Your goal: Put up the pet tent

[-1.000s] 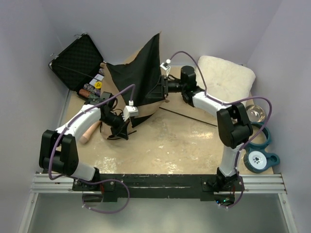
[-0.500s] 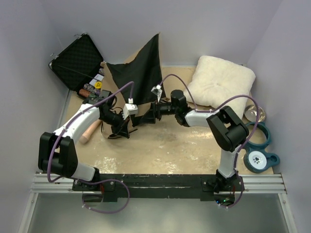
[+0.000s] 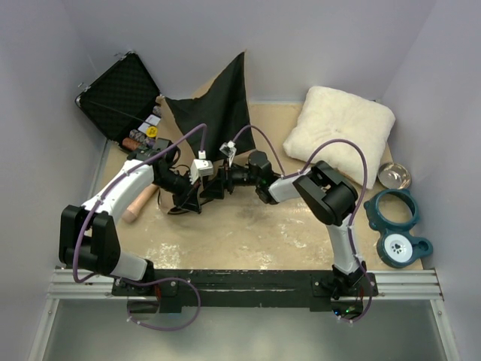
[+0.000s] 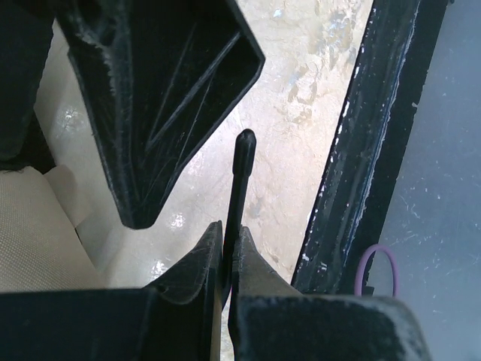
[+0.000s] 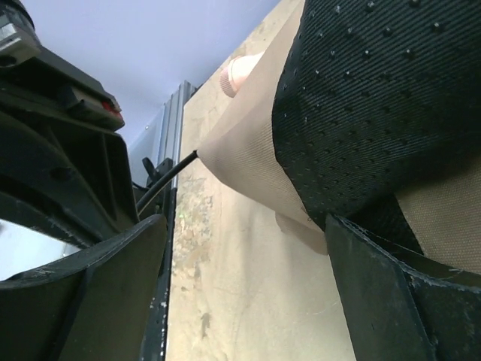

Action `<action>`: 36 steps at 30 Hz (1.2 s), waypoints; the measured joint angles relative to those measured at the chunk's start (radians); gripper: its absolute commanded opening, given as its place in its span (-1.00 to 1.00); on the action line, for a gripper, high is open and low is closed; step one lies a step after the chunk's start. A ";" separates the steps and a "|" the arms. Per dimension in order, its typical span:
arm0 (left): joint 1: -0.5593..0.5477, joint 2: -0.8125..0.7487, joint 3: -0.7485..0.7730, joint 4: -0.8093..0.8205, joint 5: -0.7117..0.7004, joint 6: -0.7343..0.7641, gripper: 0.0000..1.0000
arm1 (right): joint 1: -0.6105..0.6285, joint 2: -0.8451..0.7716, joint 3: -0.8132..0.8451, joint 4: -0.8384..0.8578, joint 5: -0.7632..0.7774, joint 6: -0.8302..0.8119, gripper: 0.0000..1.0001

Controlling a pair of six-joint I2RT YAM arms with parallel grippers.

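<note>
The pet tent (image 3: 214, 113) lies half-collapsed at the back, its black underside standing up in a peak. My left gripper (image 3: 188, 200) is shut on the end of a thin black pole (image 4: 241, 169), whose rounded tip sticks out past the fingertips (image 4: 248, 244). My right gripper (image 3: 213, 188) is open, jaws wide apart, right beside the left gripper. In the right wrist view the tent's tan fabric (image 5: 244, 143) and dotted black underside (image 5: 376, 90) hang just ahead of the right gripper (image 5: 246, 226), against its right finger. The pole (image 5: 161, 182) enters the fabric edge there.
An open black foam-lined case (image 3: 120, 94) with small bottles stands at the back left. A white fluffy cushion (image 3: 342, 124) lies at the back right. A metal bowl (image 3: 394, 175) and teal pet dishes (image 3: 394, 226) sit at the right. A tan cylinder (image 3: 140, 204) lies by the left arm.
My right arm has swung left and down from the tent's raised edge to beside the left gripper. The tan fabric it was near now lies lower. The left arm has barely moved.
</note>
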 measured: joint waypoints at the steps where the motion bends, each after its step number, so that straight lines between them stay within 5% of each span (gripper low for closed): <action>1: 0.000 0.000 0.000 0.000 0.003 0.000 -1.00 | 0.003 0.010 0.003 0.013 0.004 0.007 0.84; 19: 0.006 0.010 0.001 -0.001 0.022 0.000 -1.00 | 0.048 0.012 0.026 -0.077 0.208 -0.084 0.97; 27: 0.006 0.020 0.005 -0.008 0.049 -0.001 -1.00 | 0.060 0.137 0.025 0.249 0.078 0.180 0.96; 36: 0.006 0.025 0.005 -0.002 0.048 -0.002 -1.00 | 0.064 0.225 0.024 0.344 0.073 0.335 0.96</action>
